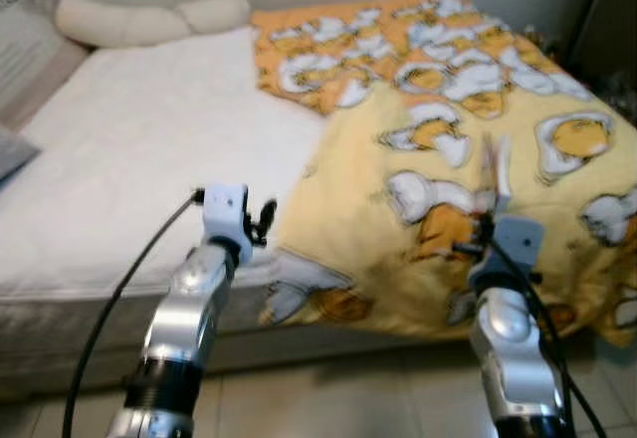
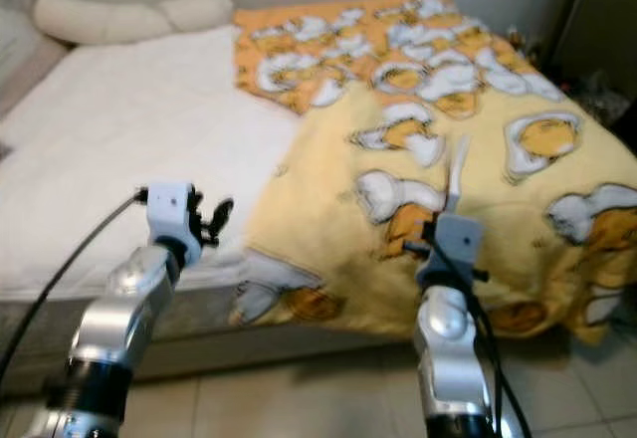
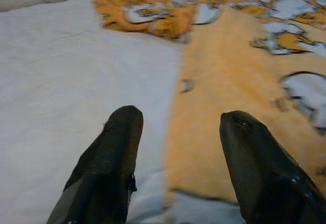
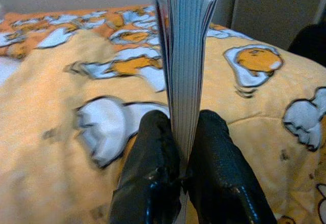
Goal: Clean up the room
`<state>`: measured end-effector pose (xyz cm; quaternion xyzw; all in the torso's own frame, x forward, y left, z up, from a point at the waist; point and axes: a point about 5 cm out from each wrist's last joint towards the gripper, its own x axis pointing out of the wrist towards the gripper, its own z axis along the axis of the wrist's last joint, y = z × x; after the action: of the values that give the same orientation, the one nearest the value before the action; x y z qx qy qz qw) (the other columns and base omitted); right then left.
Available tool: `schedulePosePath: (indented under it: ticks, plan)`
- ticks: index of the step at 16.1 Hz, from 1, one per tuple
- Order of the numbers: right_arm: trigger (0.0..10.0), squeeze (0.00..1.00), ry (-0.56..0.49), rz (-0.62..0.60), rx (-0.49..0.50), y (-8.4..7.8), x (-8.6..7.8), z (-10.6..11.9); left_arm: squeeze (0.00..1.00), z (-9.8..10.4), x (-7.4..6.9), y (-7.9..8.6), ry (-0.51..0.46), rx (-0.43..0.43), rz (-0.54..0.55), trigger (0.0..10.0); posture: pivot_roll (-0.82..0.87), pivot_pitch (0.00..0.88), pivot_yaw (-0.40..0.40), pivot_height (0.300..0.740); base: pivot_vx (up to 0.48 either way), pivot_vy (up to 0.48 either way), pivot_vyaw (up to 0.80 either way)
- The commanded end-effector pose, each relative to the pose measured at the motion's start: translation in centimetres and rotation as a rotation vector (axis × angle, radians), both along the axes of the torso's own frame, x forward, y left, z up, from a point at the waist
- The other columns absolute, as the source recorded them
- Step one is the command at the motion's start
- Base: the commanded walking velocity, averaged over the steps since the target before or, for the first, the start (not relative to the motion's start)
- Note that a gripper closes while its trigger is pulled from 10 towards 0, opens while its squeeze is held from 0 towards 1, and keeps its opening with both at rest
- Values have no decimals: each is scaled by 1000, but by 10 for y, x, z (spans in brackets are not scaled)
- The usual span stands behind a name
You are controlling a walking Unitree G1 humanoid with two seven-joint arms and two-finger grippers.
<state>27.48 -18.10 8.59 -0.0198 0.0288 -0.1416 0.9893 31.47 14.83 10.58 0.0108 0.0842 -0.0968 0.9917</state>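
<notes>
Item: thin book, upright, spine end clamped between the right pincer fingers, page edges facing the wrist camera.
Handling: judged light and fairly stiff, but its covers are smooth and may slip; best held near the spine, as now.
Right pincer: closed on the book, held above the yellow egg-print blanket.
Left pincer: fingers spread wide, holding nothing, over the blanket's edge where it meets the white sheet.
Bed: beyond both pincers; cream pillows at the far end.
View difference: right wrist view shows the page block; eye views show the book as a pale sliver.
</notes>
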Motion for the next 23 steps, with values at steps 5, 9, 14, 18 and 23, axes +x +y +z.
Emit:
schedulePosePath:
  ticks: [5,9,14,18,23]
  plan:
    - [10000,0,-71,105,-15,19,12,17,0,-1,-1,12,4,8,60,10000,-44,0,57,740,0,480,0]
    - [10000,0,-66,140,-29,19,14,18,0,-3,-4,11,2,0,88,10000,-33,0,14,740,0,480,0]
    - [10000,0,-63,165,-37,21,18,19,0,-4,-5,5,-1,-10,103,10000,-31,0,-7,740,0,480,0]
    - [10000,0,-64,170,-37,21,19,19,0,-5,-6,5,1,-11,104,10000,-30,0,-5,740,0,480,0]
    - [10000,0,-44,158,-2,21,15,13,0,-9,-10,9,16,11,109,10000,-29,0,-1,740,0,146,0]
